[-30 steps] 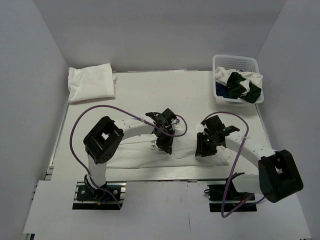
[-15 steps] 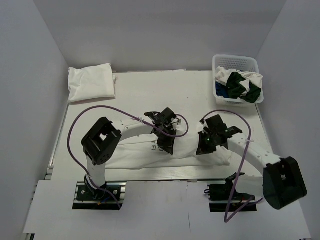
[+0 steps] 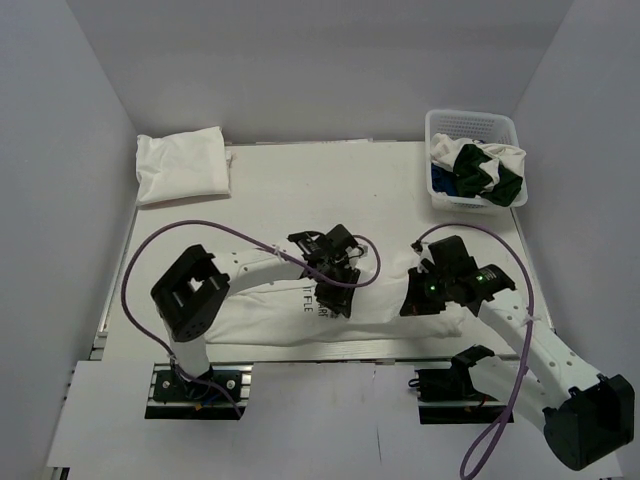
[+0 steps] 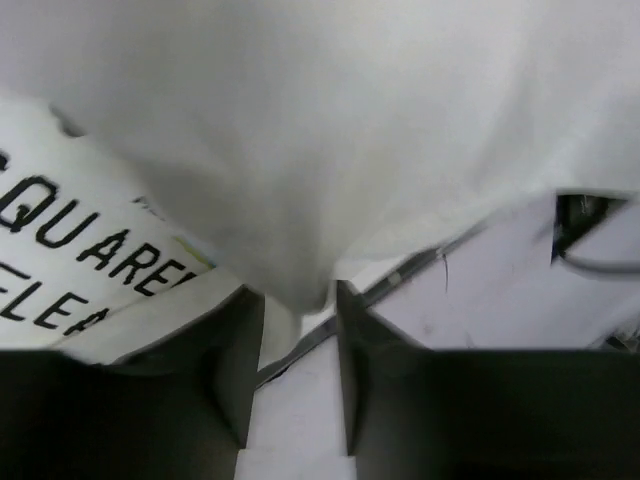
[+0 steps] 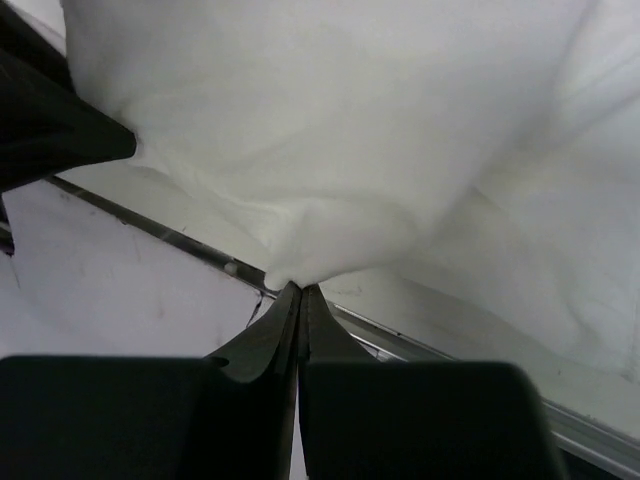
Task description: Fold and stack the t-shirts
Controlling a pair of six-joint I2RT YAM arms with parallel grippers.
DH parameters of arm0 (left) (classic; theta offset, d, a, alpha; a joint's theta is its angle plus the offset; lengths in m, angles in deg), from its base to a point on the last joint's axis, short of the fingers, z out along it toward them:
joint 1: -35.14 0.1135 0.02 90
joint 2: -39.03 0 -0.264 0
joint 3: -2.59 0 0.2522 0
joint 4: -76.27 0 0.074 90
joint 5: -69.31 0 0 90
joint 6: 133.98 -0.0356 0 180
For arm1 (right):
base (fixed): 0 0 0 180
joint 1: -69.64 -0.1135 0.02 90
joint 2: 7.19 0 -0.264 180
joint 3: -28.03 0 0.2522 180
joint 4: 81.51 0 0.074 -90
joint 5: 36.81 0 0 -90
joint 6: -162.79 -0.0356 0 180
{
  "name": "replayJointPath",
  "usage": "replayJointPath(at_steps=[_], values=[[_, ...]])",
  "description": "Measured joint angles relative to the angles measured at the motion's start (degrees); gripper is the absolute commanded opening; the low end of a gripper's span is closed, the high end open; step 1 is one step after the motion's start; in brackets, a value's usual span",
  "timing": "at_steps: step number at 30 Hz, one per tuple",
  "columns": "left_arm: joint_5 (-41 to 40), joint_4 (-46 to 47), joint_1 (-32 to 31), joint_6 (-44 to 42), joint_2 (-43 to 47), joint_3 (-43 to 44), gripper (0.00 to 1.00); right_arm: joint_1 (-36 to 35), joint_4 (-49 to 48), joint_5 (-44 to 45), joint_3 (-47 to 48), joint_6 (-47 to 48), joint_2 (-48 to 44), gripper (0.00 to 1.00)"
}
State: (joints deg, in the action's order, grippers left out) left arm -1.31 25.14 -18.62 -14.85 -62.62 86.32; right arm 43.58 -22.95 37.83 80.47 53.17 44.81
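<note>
A white t-shirt (image 3: 265, 310) with black printed text lies spread along the near edge of the table. My left gripper (image 3: 331, 299) is over its middle. In the left wrist view (image 4: 298, 296) a fold of the shirt (image 4: 400, 130) sits loose between the opening fingertips, with the printed text (image 4: 90, 250) to the left. My right gripper (image 3: 414, 302) is at the shirt's right end. In the right wrist view (image 5: 300, 287) it is shut tight on a tented fold of the white cloth (image 5: 330, 130). A folded white t-shirt (image 3: 182, 166) lies at the back left.
A white lattice basket (image 3: 440, 122) at the back right holds dark green, white and blue shirts (image 3: 480, 170). The metal rail of the table's near edge (image 3: 300, 352) runs just below both grippers. Purple cables loop off both arms.
Both grippers have lifted with the cloth in them. The right arm has swung out to the right. The shirt's right part has been drawn nearer.
</note>
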Motion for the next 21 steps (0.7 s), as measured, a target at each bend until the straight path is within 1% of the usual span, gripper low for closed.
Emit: replayJointPath(at_steps=[2, 3, 5, 6, 8, 11, 12, 13, 17, 19, 21], values=[[-2.75, -1.33, 0.0, 0.35, -2.43, 0.63, 0.59, 0.0, 0.5, 1.38, -0.07, -0.94, 0.74, 0.0], [-4.15, -2.1, 0.0, 0.7, -3.98, 1.16, 0.67, 0.0, 0.48, 1.81, -0.15, -1.25, 1.38, 0.0], [-6.43, -3.39, 0.02, 0.98, -6.12, 1.99, 0.75, 0.0, 0.5, 2.51, -0.46, -1.92, 2.8, 0.0], [-7.15, -3.78, 0.13, 1.27, -6.64, 2.14, 0.78, 0.0, 0.52, 2.82, -0.7, -2.16, 3.26, 0.0], [-8.85, -4.66, 0.52, 1.55, -6.25, 2.54, 0.79, 0.0, 1.57, 4.11, -1.03, -2.75, 3.74, 0.0], [-11.78, -5.9, 0.83, 1.73, -3.87, 2.51, 0.86, 0.02, 2.93, 6.82, -1.03, -3.93, 3.76, 0.0], [-13.16, -6.27, 0.87, 1.88, -2.45, 2.4, 0.94, 0.04, 3.43, 7.72, -1.03, -4.37, 3.78, 0.0], [-14.58, -6.4, 0.94, 1.9, -0.74, 2.16, 1.0, 0.07, 3.91, 8.66, -1.03, -5.03, 3.96, 0.0], [-22.71, -7.89, 1.92, 4.5, 8.57, 0.17, 1.0, 0.07, 5.29, 12.81, -1.01, -7.32, 7.65, 0.0], [-26.45, -9.07, 3.45, 6.08, 11.32, 0.13, 1.0, 0.07, 6.43, 15.69, -0.96, -8.83, 10.23, 0.0], [-28.83, -9.84, 5.35, 7.41, 11.72, 0.13, 1.0, 0.07, 8.15, 18.73, -0.94, -10.45, 11.82, 0.0]])
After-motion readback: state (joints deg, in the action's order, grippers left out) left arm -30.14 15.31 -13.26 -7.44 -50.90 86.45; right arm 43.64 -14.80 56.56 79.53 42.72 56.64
